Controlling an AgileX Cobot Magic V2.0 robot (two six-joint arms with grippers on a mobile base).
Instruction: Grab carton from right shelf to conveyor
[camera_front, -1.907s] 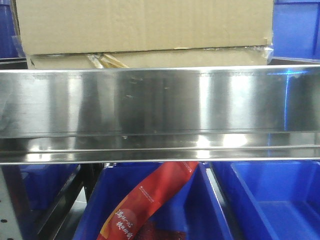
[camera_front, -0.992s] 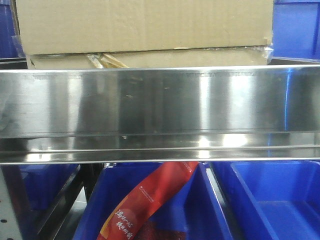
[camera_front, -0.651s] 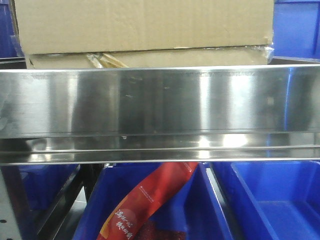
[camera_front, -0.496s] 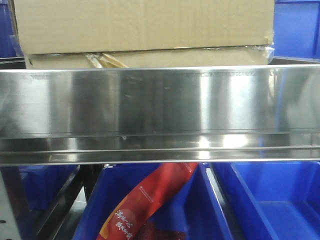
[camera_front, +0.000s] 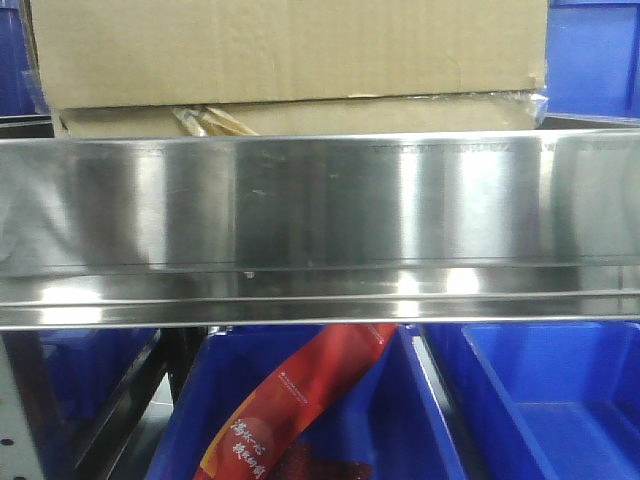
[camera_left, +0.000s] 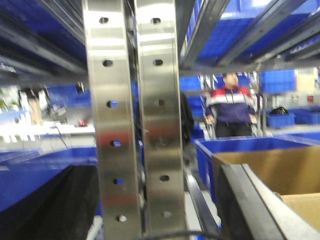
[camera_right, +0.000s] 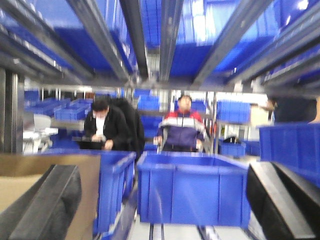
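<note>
The carton (camera_front: 290, 50), a big plain brown box, sits on the right shelf behind its shiny steel front rail (camera_front: 320, 210), with crinkled tape at its bottom seam. In the left wrist view my left gripper (camera_left: 152, 197) is open, straddling two perforated uprights (camera_left: 157, 125), and the carton (camera_left: 272, 167) lies just beyond its right finger (camera_left: 245, 200). In the right wrist view my right gripper (camera_right: 162, 200) is open, and the carton (camera_right: 30, 165) lies behind its left finger (camera_right: 47, 205). Neither gripper holds anything. The conveyor is out of view.
Blue bins (camera_front: 540, 400) stand on the level below, one with a red packet (camera_front: 300, 400). A blue bin (camera_right: 192, 190) sits straight ahead of the right gripper, another beside the carton. Two people (camera_right: 182, 127) stand behind the shelf. Shelf beams run overhead.
The front view has barely shifted and reflections on the steel rail have changed a little. The carton stays in place.
</note>
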